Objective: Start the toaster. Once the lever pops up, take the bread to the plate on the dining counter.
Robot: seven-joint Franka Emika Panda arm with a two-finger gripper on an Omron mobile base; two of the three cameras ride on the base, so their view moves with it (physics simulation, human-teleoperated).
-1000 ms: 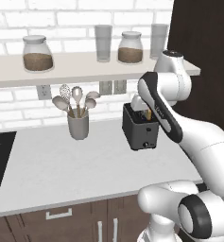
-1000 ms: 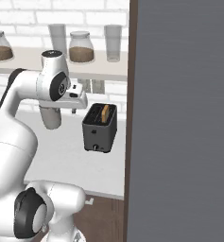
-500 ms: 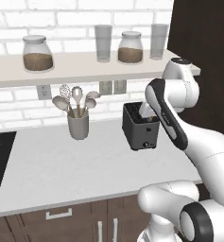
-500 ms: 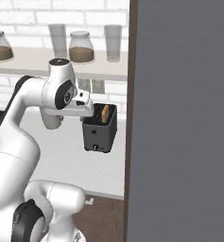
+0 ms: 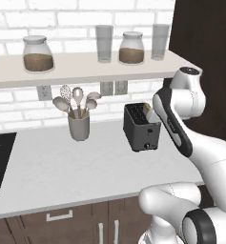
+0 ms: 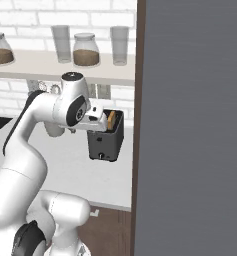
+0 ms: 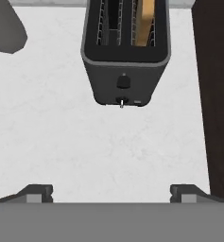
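Fingertips (image 7: 38,193) sit far apart at the bottom of the hand view, so the gripper (image 7: 111,194) is spread wide and holds nothing, hovering over bare white worktop (image 7: 52,142) just short of the toaster (image 7: 125,56). Its front knob (image 7: 123,82) and small lever (image 7: 121,102) face the hand, and the bread (image 7: 144,21) stands in the right-hand slot. A grey utensil cup (image 5: 79,126) stands well to the toaster's left, under a shelf (image 5: 76,69) of jars.

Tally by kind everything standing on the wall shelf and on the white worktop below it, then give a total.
Lidded glass jars of brown contents: 2
Clear empty drinking glasses: 2
Grey utensil cup with spoons: 1
Dark grey two-slot toaster: 1
Total: 6
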